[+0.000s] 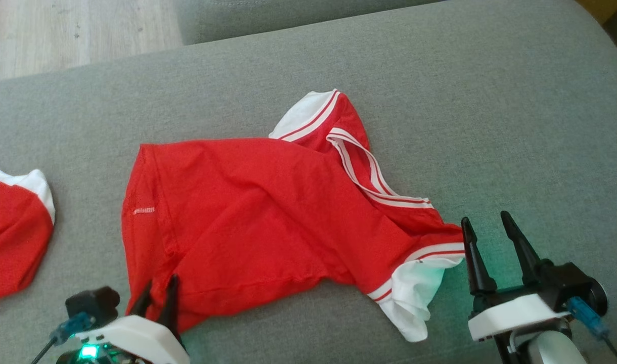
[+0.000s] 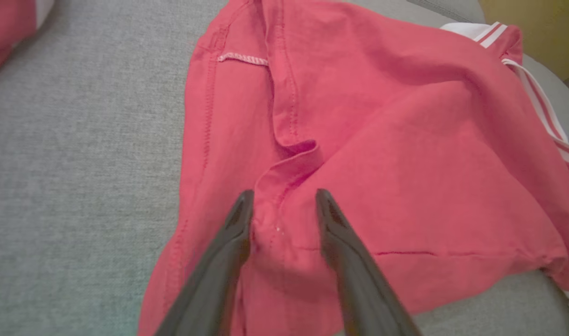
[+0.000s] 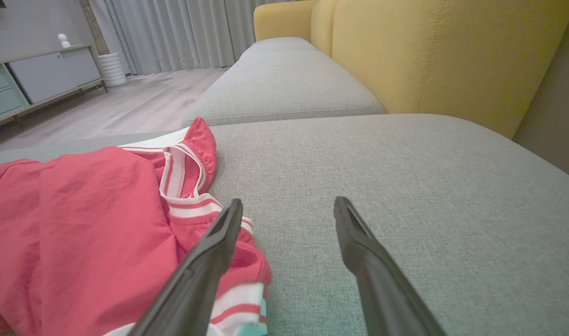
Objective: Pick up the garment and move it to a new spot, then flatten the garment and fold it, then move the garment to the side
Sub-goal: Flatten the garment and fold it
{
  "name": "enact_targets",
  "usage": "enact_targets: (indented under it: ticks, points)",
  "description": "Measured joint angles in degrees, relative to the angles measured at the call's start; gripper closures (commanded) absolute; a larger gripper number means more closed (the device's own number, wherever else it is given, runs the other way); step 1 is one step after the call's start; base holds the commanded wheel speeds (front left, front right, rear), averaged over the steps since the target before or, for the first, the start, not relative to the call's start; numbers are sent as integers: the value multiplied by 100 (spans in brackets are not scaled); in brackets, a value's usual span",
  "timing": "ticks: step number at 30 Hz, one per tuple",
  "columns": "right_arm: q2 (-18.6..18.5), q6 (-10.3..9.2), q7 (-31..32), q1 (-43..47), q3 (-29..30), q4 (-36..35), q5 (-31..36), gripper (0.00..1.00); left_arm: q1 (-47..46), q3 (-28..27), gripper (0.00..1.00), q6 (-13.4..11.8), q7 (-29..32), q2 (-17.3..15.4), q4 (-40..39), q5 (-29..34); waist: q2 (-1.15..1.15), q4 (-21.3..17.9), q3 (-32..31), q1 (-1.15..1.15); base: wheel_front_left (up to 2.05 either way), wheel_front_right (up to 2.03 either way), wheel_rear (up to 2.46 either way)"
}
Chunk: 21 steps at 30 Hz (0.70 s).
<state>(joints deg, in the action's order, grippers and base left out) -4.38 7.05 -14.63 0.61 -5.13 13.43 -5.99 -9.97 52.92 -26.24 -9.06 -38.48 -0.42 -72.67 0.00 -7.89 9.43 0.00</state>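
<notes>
Left wrist view: left hand (image 2: 283,193), parted, straddles a fold of the garment (image 2: 382,140).

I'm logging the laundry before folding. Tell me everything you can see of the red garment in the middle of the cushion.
The red garment is a thin, jersey-like shirt with white, red-striped collar and sleeve cuffs. It lies rumpled on the grey cushion. The left gripper has its fingers either side of a raised fold near the hem; the right gripper is open beside one cuff.
</notes>
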Motion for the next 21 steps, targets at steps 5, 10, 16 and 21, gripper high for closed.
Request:
enact_targets:
  ticks: [5, 10, 16, 21]
  points:
    - [7, 0, 0, -2, 1, 0, 0, 0, 0, 57, 100, 0, 119, -79, -96, 0, 0, -3, 21, 0, 0, 0, 0]
    - [33, 0, 0, -15, -13, 0, -7, 0, 17, 63, 100, 59, 241, -212, -382, -1, 0, -126, 13, 0, 0, 0, 0]
    - [53, 0, 0, -110, -53, 9, -12, 0, -391, -115, 100, 113, 368, -364, -589, 75, 0, -363, 2, 0, 0, 0, 0]
    - [107, 0, 0, -281, -123, 3, -123, 0, -1785, -366, 100, 236, 797, -303, -532, 176, 0, -735, 10, 0, 0, 0, 0]
